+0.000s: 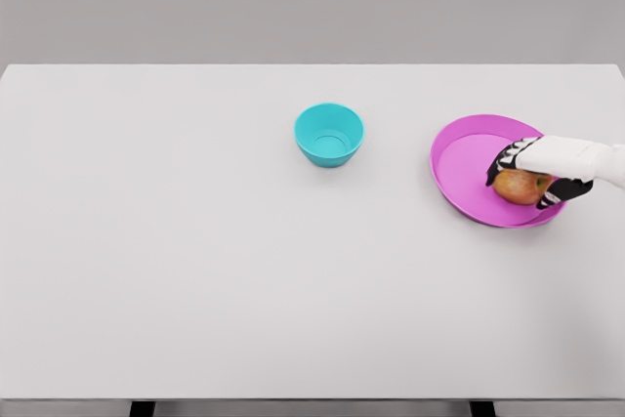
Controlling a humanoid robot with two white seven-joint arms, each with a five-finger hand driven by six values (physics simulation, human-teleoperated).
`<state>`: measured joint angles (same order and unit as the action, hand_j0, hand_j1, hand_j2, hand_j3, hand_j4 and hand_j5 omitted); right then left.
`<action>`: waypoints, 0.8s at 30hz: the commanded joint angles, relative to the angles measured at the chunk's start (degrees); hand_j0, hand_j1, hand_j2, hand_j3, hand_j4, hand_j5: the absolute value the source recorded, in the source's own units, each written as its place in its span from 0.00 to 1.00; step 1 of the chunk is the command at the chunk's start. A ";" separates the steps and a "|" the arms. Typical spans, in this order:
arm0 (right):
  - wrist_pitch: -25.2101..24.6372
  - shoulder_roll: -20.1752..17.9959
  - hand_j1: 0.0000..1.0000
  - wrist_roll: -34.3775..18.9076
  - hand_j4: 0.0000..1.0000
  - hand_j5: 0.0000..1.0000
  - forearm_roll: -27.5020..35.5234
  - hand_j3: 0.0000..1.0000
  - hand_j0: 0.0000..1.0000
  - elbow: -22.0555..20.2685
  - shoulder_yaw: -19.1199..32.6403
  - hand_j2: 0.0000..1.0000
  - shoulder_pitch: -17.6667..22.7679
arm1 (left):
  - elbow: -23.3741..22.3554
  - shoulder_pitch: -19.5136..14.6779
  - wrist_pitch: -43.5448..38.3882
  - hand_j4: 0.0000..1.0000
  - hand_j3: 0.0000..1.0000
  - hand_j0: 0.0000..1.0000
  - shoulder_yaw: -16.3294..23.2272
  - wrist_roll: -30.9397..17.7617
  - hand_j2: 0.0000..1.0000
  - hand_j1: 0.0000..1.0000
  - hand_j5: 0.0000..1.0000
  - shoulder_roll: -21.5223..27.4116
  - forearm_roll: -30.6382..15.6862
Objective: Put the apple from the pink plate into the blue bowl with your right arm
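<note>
Head view, right hand (543, 175) (fingers curled) gripping apple (520, 186)

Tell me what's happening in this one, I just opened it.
The robot's right hand has reached in from the right edge and its fingers are curled around the apple, which sits on the pink plate. Whether the apple has left the plate's surface cannot be told from this view. The blue bowl stands empty to the left of the plate, apart from it, on the white table. The left arm is out of view.
</note>
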<state>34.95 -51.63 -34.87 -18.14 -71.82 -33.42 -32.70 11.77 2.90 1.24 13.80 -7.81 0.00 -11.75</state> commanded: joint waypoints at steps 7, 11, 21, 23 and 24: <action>0.05 -0.05 0.51 -0.13 0.51 0.51 -0.05 0.51 0.51 -0.51 0.02 0.51 -0.09 | 0.01 0.00 -0.01 1.00 1.00 1.00 0.00 -0.01 1.00 1.00 1.00 0.00 -0.03; 0.05 -0.05 0.51 -0.13 0.51 0.51 -0.05 0.51 0.51 -0.60 0.02 0.51 -0.44 | 0.01 0.00 -0.01 1.00 1.00 1.00 0.00 -0.01 1.00 1.00 1.00 0.00 -0.03; 0.05 -0.05 0.51 -0.13 0.51 0.51 -0.05 0.51 0.51 -2.01 0.11 0.51 -1.76 | 0.01 0.00 -0.01 1.00 1.00 1.00 0.00 -0.01 1.00 1.00 1.00 0.00 -0.03; 0.05 0.03 0.51 -0.13 0.51 0.51 0.03 0.51 0.51 -2.10 0.11 0.51 -2.28 | 0.01 0.00 -0.01 1.00 1.00 1.00 0.00 -0.01 1.00 1.00 1.00 0.00 -0.03; 0.05 0.03 0.51 -0.13 0.51 0.51 0.03 0.51 0.51 -2.10 0.11 0.51 -2.46 | 0.01 0.00 -0.01 1.00 1.00 1.00 0.00 -0.01 1.00 1.00 1.00 0.00 -0.03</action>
<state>35.15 -51.53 -35.02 -18.46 -73.72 -33.35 -35.16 11.77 2.90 1.24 13.80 -7.81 0.00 -11.75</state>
